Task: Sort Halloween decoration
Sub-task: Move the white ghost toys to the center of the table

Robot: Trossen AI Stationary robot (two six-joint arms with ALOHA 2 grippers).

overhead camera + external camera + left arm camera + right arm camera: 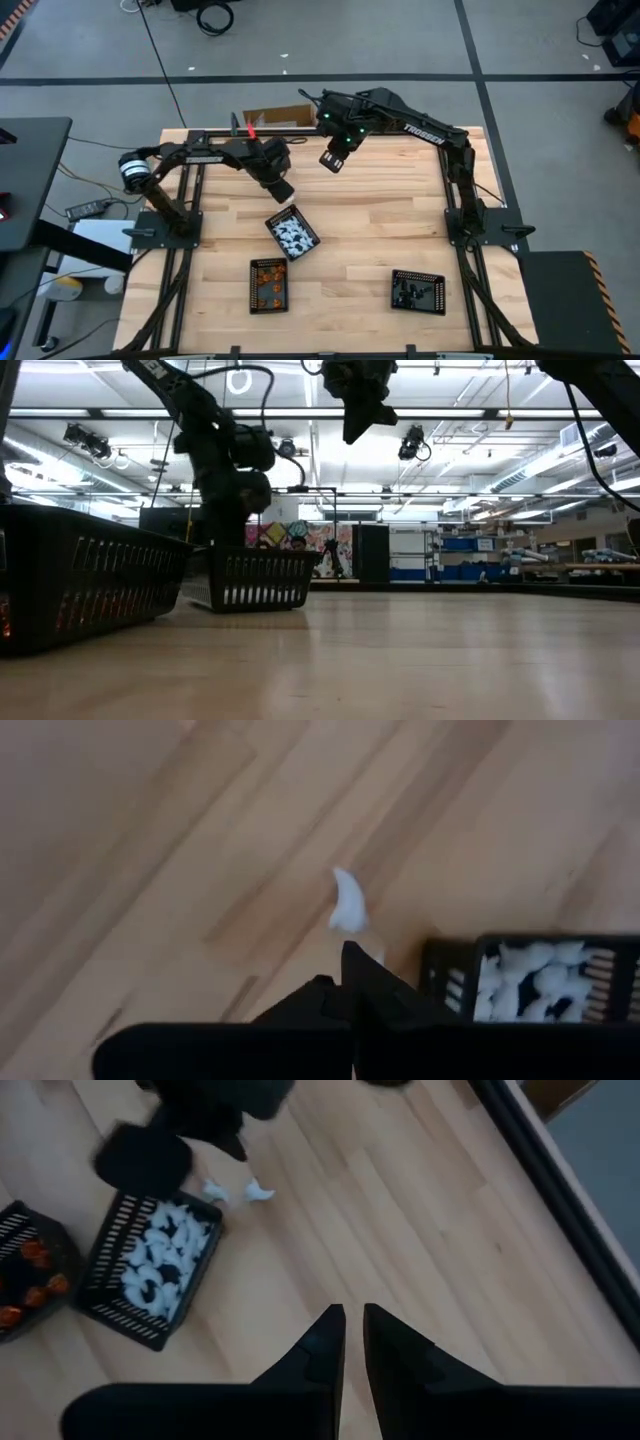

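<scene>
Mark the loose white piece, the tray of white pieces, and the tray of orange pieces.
loose white piece [348,902], left wrist view, its middle
tray of white pieces [115,1310], right wrist view, slotted wall
tray of orange pieces [268,309], high view, near rim

Counter [380,225]: pale butcher-block wood in jointed strips, smooth with a soft satin sheen. Slotted trays [292,233]: matt black plastic, one beside the left pincer [352,965], itself matt black, holding glossy white moulded pieces [160,1260].
</scene>
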